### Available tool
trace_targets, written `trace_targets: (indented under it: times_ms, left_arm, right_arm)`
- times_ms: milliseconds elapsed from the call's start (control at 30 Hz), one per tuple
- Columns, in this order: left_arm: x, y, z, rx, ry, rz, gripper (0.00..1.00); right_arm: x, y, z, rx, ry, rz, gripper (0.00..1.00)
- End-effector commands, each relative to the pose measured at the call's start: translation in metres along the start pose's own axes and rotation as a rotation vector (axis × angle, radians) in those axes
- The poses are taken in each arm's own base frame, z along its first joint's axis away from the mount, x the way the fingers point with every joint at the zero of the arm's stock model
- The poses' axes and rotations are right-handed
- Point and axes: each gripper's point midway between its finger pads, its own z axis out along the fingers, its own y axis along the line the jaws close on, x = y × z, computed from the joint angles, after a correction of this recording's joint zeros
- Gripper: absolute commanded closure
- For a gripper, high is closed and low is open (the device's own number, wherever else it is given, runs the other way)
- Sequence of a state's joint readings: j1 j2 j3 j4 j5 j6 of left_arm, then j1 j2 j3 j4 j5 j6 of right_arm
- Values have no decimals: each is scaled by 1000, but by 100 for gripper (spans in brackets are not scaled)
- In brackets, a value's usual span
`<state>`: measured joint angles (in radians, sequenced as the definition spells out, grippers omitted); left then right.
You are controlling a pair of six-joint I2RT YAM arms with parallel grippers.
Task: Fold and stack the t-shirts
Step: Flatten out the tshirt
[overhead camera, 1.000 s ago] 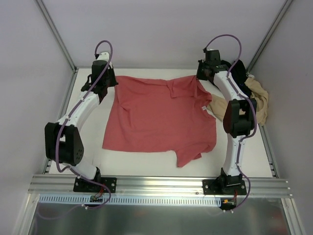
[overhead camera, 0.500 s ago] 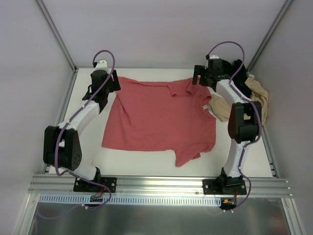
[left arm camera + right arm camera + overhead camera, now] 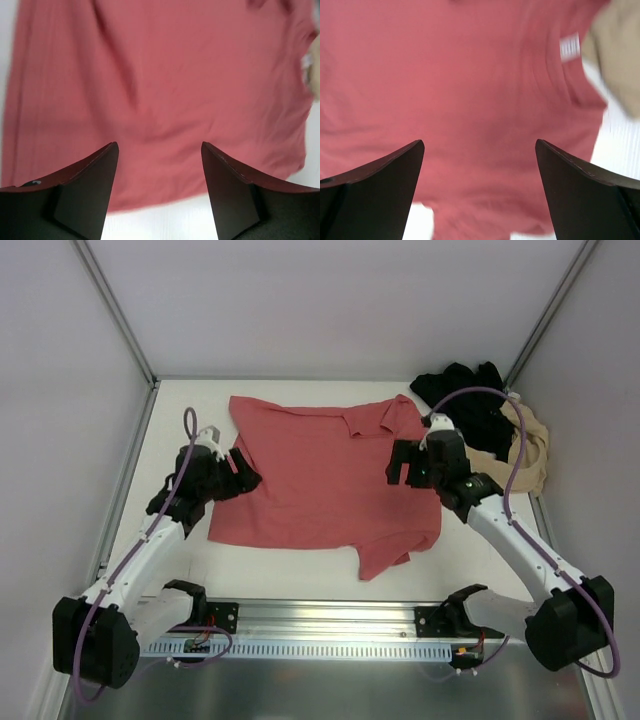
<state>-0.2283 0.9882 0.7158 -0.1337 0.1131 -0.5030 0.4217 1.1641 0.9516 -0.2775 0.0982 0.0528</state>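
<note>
Left end effector (image 3: pixel 159 146) and right end effector (image 3: pixel 480 143) gape, apparently empty.

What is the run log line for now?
red t-shirt: spread flat, unfolded; left gripper: open, above it; right gripper: open, above it; black t-shirt, beige t-shirt: heaped far right

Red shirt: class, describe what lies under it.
The red shirt lies spread on the white table, which shows along its edges. Anything beneath its middle is covered and cannot be seen.

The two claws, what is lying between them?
The coral-red t-shirt, spread out, fills the stretch between left claw and right claw, in the top view.
</note>
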Motion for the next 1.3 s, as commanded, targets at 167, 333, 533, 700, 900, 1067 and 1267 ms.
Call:
trace_targets:
  times_ms: [167, 333, 533, 700, 900, 1067, 1267]
  left_arm:
    - [114, 42, -13, -165, 382, -237, 34]
    - [123, 69, -39, -322, 375, -234, 32]
    - [120, 92, -58, -463, 321, -230, 28]
    - [127, 113, -74, -646, 344, -282, 25]
    - [143, 132, -80, -772, 361, -325, 21]
    - [151, 143, -74, -816, 344, -341, 21]
    - [154, 153, -62, -858, 343, -329, 26]
  right_arm:
    - [53, -31, -38, 87, 69, 60, 0]
    - [50, -33, -47, 93, 57, 47, 1]
    - [60, -32, -42, 80, 70, 67, 1]
    - [64, -34, -44, 79, 64, 64, 1]
    - [62, -34, -46, 75, 54, 62, 1]
    - [64, -35, -48, 73, 55, 47, 0]
    - [62, -37, -48, 72, 52, 46, 1]
